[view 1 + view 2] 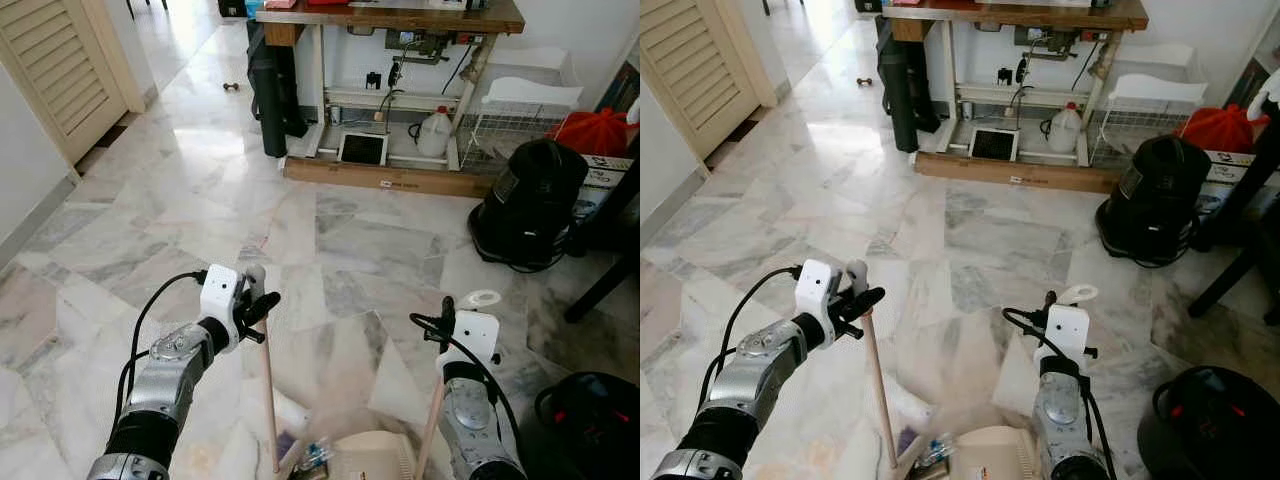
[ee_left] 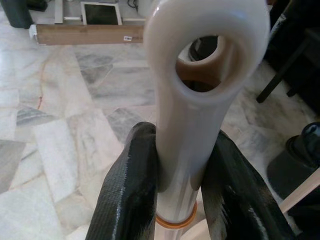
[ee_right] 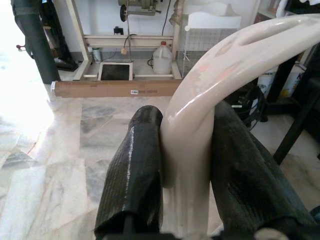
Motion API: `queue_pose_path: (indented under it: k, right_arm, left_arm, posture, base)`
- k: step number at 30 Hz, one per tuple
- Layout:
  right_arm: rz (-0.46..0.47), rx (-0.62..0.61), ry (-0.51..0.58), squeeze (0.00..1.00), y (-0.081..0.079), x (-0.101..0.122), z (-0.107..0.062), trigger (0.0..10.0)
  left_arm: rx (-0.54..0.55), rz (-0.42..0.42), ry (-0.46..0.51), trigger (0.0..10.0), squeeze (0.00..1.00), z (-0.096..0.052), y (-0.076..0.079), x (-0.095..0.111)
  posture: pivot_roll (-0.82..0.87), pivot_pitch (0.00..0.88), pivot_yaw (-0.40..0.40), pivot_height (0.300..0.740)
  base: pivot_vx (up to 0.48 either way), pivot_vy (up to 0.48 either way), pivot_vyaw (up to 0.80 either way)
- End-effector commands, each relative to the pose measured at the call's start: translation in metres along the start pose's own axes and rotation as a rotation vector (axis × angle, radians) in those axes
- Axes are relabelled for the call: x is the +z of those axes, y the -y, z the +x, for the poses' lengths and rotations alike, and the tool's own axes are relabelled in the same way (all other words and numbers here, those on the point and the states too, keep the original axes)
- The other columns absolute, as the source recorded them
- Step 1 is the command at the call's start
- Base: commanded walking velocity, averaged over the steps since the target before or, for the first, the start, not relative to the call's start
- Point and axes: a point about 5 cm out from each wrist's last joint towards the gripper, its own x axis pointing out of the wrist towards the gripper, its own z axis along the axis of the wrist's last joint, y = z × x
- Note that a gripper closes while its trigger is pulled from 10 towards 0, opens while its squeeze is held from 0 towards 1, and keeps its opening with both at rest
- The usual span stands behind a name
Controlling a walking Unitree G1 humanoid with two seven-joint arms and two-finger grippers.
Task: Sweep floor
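Observation:
My left gripper (image 1: 257,308) is shut on a broom handle (image 1: 268,400), a thin wooden stick that runs down to the floor at the lower edge. In the left wrist view its white cap (image 2: 200,100) with a round hole stands between the black fingers (image 2: 130,195). My right gripper (image 1: 447,322) is shut on a second wooden stick (image 1: 432,420) with a white curved grip (image 3: 200,110). This stick stands beside a beige dustpan (image 1: 370,455). Small scraps of litter (image 1: 310,455) lie on the marble floor (image 1: 200,190) just left of the pan.
A black vacuum cleaner (image 1: 528,205) stands at the right, with a dark furniture leg (image 1: 600,290) beyond it. Another black appliance (image 1: 590,425) is at the lower right. Ahead is a wooden sewing table (image 1: 400,20) with a floor board (image 1: 390,178). A louvred door (image 1: 60,60) is at the left.

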Motion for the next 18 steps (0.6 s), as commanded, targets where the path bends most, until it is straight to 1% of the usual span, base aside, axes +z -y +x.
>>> queue_pose_path:
  k: [1,8,13,18]
  right_arm:
    - [-0.004,0.010,-0.026,0.00,-0.0030,-0.0044,-0.0028,10.0]
    - [-0.005,0.008,-0.026,0.00,-0.0030,-0.0044,-0.0027,10.0]
    - [-0.004,0.007,-0.026,0.00,-0.0031,-0.0041,-0.0024,10.0]
    - [0.002,0.004,-0.019,0.00,-0.0030,-0.0025,-0.0013,10.0]
  left_arm:
    - [-0.021,-0.087,0.012,10.0,0.00,-0.0010,0.0027,-0.0029]
    - [-0.050,-0.126,0.032,10.0,0.00,0.0005,0.0054,0.0029]
    - [-0.053,-0.124,0.026,10.0,0.00,0.0003,0.0060,0.0021]
    - [-0.046,-0.124,0.043,10.0,0.00,0.0009,0.0053,0.0043]
  posture:
    - [0.14,0.078,0.027,0.740]
    - [0.14,0.078,0.027,0.740]
    - [0.14,0.077,0.028,0.740]
    - [0.14,0.077,0.028,0.740]
  base:
    - [0.000,0.000,0.00]
    - [0.000,0.000,0.00]
    - [0.000,0.000,0.00]
    - [0.000,0.000,0.00]
